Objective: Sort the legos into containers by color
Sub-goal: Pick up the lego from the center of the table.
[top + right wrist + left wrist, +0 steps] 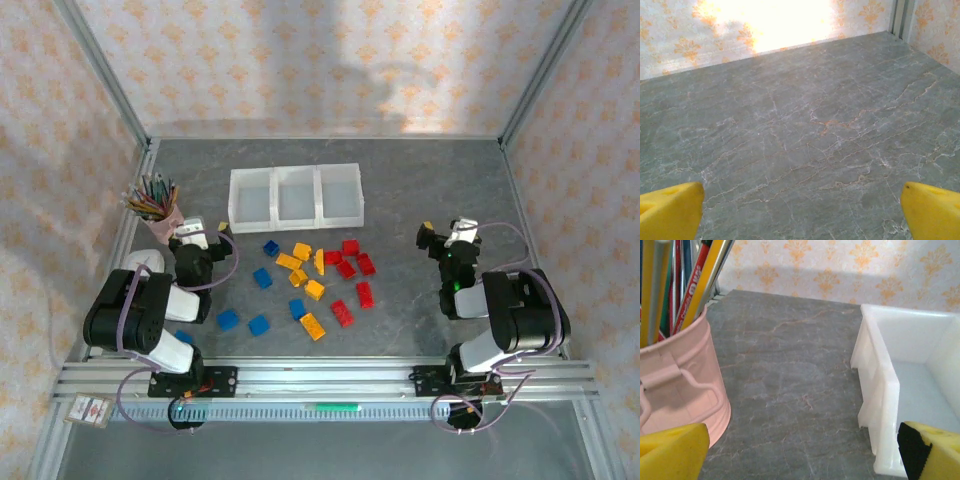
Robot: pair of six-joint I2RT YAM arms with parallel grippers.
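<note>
The three joined white bins (295,195) stand in a row at the back centre, all empty. Blue legos (262,277), yellow-orange legos (314,290) and red legos (346,268) lie scattered on the grey table in front of them. My left gripper (200,232) hovers left of the pile, open, with nothing between its yellow fingertips (671,450). In the left wrist view the left gripper (800,460) faces bare table beside the leftmost bin's wall (880,390). My right gripper (448,230) is right of the pile, open and empty (800,220) over bare table.
A pink cup of pencils (160,210) stands at the left, close to the left gripper, and looms large (680,385) in the left wrist view. Metal frame posts and patterned walls enclose the table. A blue brick (183,337) lies partly hidden by the left arm.
</note>
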